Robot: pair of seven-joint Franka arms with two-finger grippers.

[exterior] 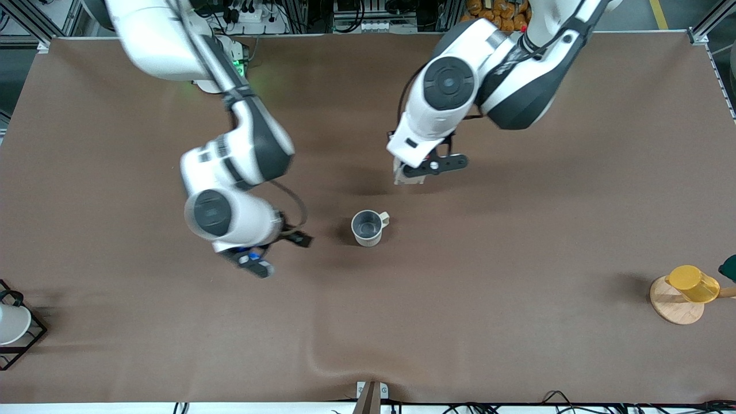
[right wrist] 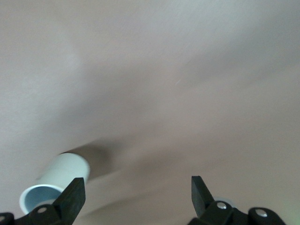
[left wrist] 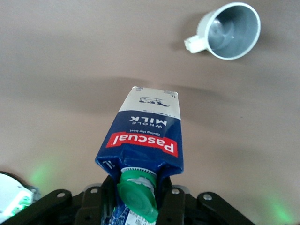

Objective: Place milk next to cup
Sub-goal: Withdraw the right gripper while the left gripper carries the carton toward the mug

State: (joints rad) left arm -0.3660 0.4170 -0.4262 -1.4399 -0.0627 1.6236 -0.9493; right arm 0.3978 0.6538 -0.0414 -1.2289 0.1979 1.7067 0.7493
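Note:
The milk [left wrist: 143,136], a dark blue carton with a green cap [left wrist: 137,197], is tilted and gripped at its gabled top by my left gripper [left wrist: 136,194], which is shut on it. In the front view only its pale base [exterior: 409,178] shows under the left gripper [exterior: 422,168], a little above the brown table. The cup [exterior: 367,227], a cream mug with grey inside, stands upright near the table's middle, apart from the carton; it also shows in the left wrist view [left wrist: 229,30]. My right gripper [exterior: 253,261] is open and empty over bare table beside the cup, toward the right arm's end; it also shows in the right wrist view [right wrist: 138,194].
A yellow cup [exterior: 693,283] rests on a round wooden stand [exterior: 673,307] at the left arm's end. A plain white cup [exterior: 10,324] sits in a black rack at the right arm's end. A white cup [right wrist: 56,180] shows in the right wrist view; I cannot tell which one.

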